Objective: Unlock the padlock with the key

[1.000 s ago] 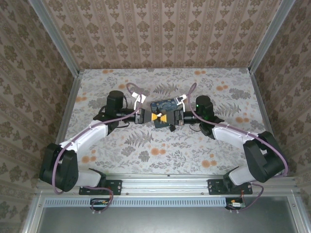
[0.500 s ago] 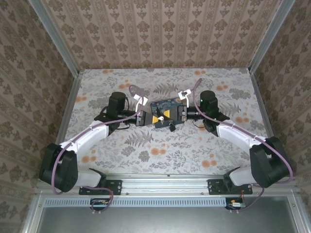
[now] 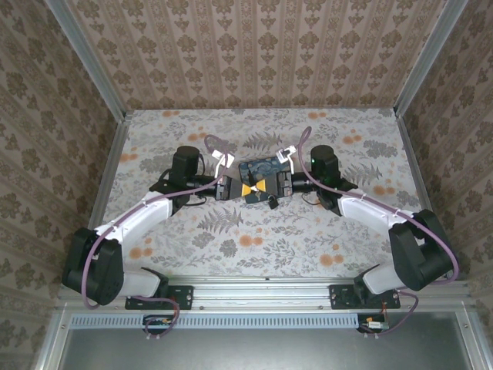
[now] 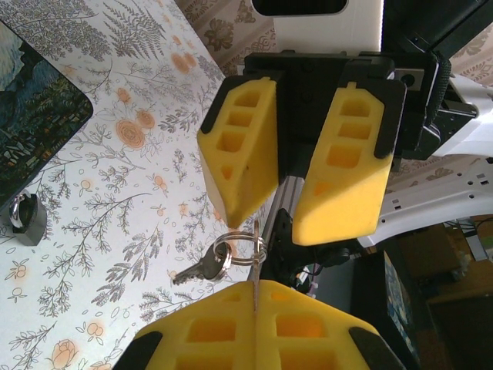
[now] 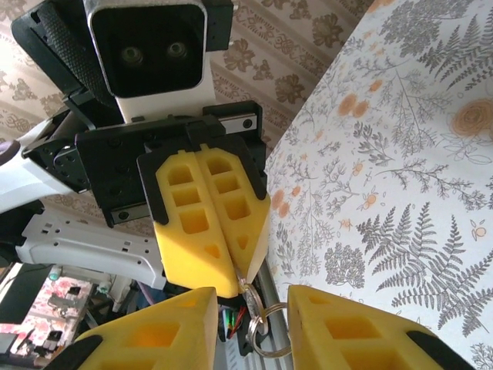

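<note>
Steel key ring sat pinched in my left gripper, key pointing 8 o'clock. From it the padlock lay at 9 o'clock; my right gripper gaped opposite.

Tiny dark padlock on tabletop; silver key aloft on ring.

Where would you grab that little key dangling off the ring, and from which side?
Probably the key by its flat head, next to the ring pinched in the shut left tool. That leaves the blade free for the padlock. Come from the opposite side, where the right tool faces it with jaws apart.
</note>
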Controlling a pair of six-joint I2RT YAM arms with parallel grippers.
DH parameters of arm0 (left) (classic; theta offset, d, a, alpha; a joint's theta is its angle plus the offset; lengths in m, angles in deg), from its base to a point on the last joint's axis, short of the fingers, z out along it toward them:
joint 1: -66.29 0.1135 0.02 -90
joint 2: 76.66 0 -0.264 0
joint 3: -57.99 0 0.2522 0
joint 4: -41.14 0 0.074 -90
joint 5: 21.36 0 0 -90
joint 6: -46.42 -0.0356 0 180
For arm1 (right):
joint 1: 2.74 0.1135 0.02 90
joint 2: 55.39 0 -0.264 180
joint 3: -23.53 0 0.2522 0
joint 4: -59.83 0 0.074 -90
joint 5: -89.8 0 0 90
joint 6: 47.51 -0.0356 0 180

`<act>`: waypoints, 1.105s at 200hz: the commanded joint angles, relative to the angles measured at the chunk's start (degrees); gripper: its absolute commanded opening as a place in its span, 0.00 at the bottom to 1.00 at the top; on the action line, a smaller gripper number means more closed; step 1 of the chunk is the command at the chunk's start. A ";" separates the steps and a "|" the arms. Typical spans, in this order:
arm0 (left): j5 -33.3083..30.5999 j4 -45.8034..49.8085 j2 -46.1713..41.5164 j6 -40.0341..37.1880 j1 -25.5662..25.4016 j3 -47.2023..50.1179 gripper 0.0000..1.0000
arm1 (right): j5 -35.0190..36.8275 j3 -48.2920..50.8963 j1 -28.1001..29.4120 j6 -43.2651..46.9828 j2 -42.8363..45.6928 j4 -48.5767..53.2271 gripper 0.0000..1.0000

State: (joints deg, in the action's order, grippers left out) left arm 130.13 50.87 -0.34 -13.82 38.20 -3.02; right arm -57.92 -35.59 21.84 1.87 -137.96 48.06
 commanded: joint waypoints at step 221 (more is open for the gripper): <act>-45.80 40.49 11.45 -24.57 -8.14 -23.03 0.71 | 6.15 5.87 -17.54 9.71 14.97 27.01 0.00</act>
State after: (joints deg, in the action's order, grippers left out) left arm 105.61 74.34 4.03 -30.12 35.55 -16.83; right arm -56.26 -30.50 10.37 6.53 -130.59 60.38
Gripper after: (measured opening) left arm 0.698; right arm 0.040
